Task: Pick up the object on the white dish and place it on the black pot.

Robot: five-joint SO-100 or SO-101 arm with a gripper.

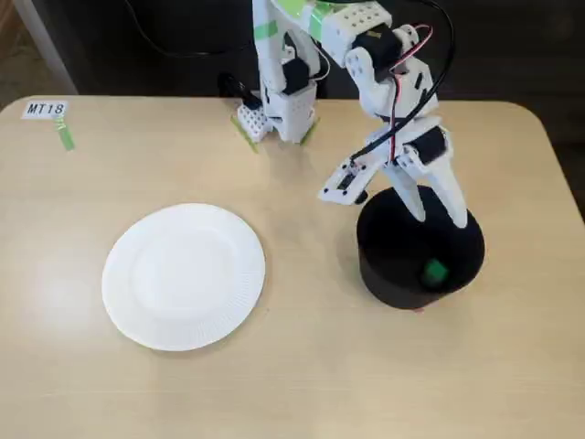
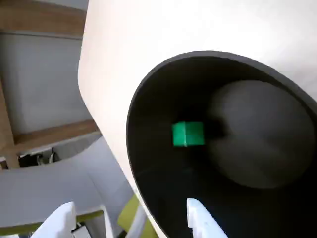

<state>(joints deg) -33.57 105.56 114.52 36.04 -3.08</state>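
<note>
The small green cube [image 2: 188, 134] lies inside the round black pot [image 1: 384, 265], free of me. My jaws hang open and empty above its rim. The white paper dish [image 1: 183, 274] sits bare on the tabletop; the placing looks done.

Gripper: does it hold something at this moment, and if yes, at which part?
Nothing is held. The gripper is open above the black pot, and the green cube lies free inside the pot, apart from the fingertips.
</note>
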